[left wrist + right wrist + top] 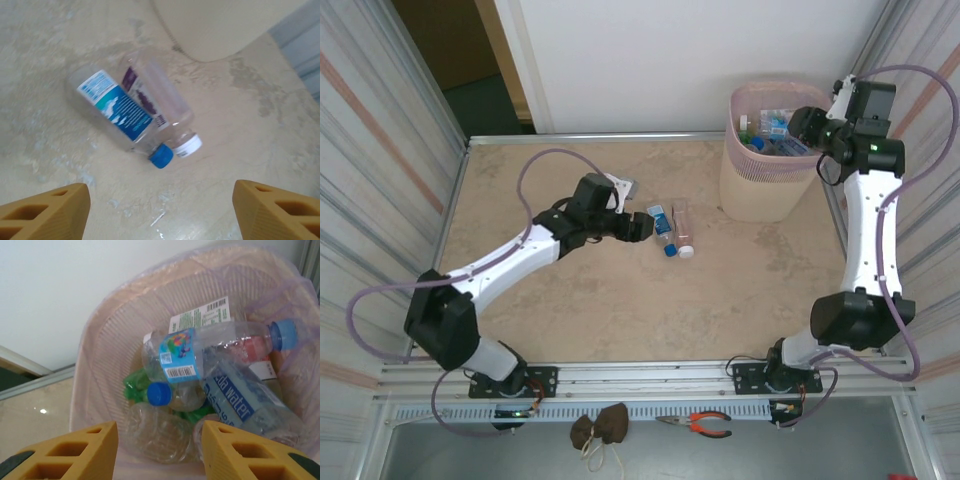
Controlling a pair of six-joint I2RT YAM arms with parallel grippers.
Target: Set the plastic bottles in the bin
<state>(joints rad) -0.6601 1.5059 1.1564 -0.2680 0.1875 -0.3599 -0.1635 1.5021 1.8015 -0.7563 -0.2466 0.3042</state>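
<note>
Two plastic bottles lie side by side on the table. One has a blue label and blue cap [120,112] [663,230]; the other is clear with a purple label and white cap [160,107] [682,228]. My left gripper [160,210] [645,228] hovers just short of their caps, open, with nothing between its fingers. The pale pink bin [760,185] [107,340] stands at the far right and holds several bottles, among them a blue-labelled one [180,360] and a green one [135,382]. My right gripper [160,445] [794,128] hangs over the bin's mouth, open and holding nothing.
The bin's base [215,25] lies just beyond the two bottles. Metal rails edge the table [570,320]. Corrugated walls stand close on both sides. Orange pliers [705,424] and a brown cloth [600,428] lie below the front rail.
</note>
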